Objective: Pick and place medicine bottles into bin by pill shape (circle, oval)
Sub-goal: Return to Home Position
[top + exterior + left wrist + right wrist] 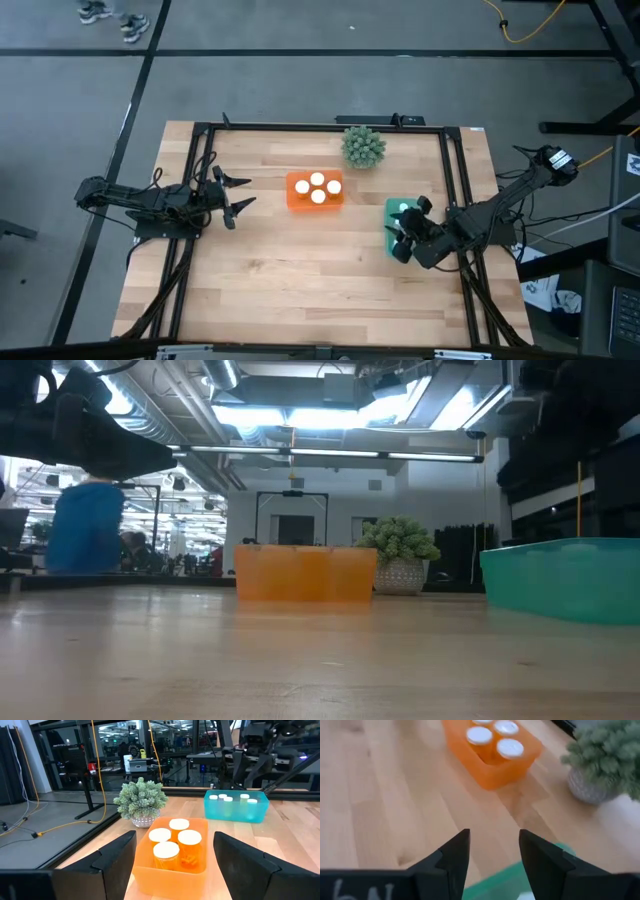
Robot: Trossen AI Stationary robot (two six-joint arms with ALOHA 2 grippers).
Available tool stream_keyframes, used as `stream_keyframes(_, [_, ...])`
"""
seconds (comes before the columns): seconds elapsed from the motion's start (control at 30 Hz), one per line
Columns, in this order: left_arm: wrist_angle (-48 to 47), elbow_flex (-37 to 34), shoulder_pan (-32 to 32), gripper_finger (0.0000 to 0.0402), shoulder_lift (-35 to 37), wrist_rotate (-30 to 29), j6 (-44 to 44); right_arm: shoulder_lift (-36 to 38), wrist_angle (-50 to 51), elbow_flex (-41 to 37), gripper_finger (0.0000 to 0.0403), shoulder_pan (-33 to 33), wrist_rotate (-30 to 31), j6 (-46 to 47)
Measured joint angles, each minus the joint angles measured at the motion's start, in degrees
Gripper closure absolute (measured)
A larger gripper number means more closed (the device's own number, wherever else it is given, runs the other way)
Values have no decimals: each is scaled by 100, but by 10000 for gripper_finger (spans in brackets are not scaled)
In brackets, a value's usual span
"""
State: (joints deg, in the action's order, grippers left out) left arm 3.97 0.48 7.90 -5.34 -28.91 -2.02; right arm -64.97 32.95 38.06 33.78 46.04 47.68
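Bottles [318,180] sit in orange bin [292,203] and teal bin [391,210]; right claw [494,838], apart, hangs over teal bin; left claw [245,192] apart.

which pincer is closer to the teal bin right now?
Right. The right pincer is directly over the teal bin; the left pincer is farther off, on the other side of the orange bin.

A spiky green plant [363,146] (pale pot) stands near the wooden table's [300,270] far edge.

Two black jointed arms [130,200] with trailing cables end in wedge-shaped dark fingers [112,860].
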Motion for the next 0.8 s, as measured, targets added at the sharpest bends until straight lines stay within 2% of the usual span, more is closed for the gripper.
stream_keyframes(0.1, [0,-1,0,145,1,0,0,0,-374,0,231,-47,36,-584])
stream_keyframes(0.23, [0,-1,0,145,1,0,0,0,-1236,0,231,-386,-663,-2369])
stream_keyframes(0.37, [0,-1,0,145,1,0,0,4,-1913,4,230,-1148,-1509,-4102])
stream_keyframes(0.57, [0,0,0,145,1,0,0,84,-2110,-195,230,-2385,-2728,-3896])
stream_keyframes(0.67, [0,-1,-1,145,0,0,0,322,-2378,-639,230,-2680,-2966,-3779])
stream_keyframes(0.8, [0,-1,0,145,1,1,0,1045,-2593,-1239,230,-2767,-2920,-3463])
